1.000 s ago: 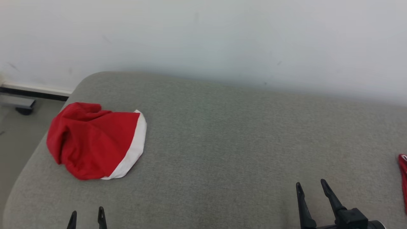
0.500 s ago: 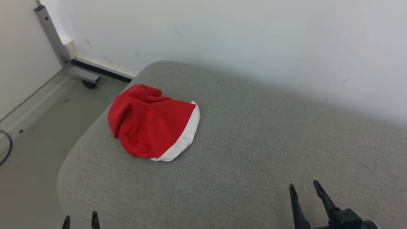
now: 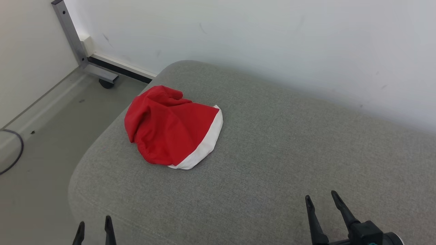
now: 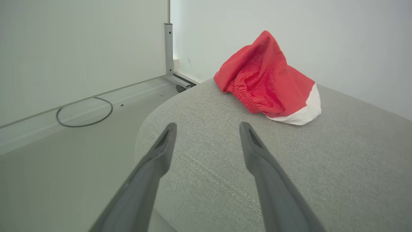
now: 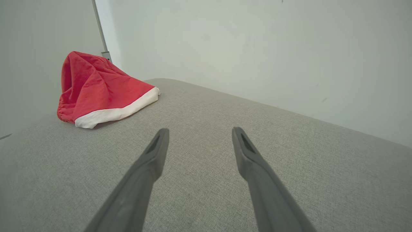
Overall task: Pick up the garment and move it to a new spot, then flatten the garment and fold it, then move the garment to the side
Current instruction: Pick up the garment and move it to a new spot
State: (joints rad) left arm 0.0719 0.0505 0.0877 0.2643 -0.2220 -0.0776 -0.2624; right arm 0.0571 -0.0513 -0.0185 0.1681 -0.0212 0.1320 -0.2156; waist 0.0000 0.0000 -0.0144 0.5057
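At the far left of the grey cushion (image 3: 279, 160), close to its rounded left corner: a red garment (image 3: 170, 136) in a loose heap. Rests on the fabric, touched by neither tool. Bunched up into a peak on its far-left side, flatter toward the right, with a broad white band (image 3: 208, 144) along the right and near-right edge. Along the near-left side, a gathered elastic hem (image 4: 242, 96), plain in the left wrist view. Perhaps a pair of shorts, though too crumpled to say for sure.

At the near left, just by the cushion's near-left corner, the left gripper (image 3: 94, 220), fingers spread wide with nothing between them. From the left wrist view: one finger out over the floor (image 3: 44, 136), the other over the cushion's rounded edge, with the garment ahead and to the right, well apart from both tips.

At the near right, above bare cushion, the right gripper (image 3: 321, 195), fingers likewise spread wide and holding nothing. Well apart from the garment, off to the near right of it across open fabric.

Beyond the cushion, a plain pale wall (image 3: 289, 41). In the far-left corner of the room, a metal frame post (image 3: 69, 32) rising from a low rail, with a dark caster (image 3: 107, 83) beneath. At the left edge, a dark cable (image 3: 17, 154) curving across the floor.
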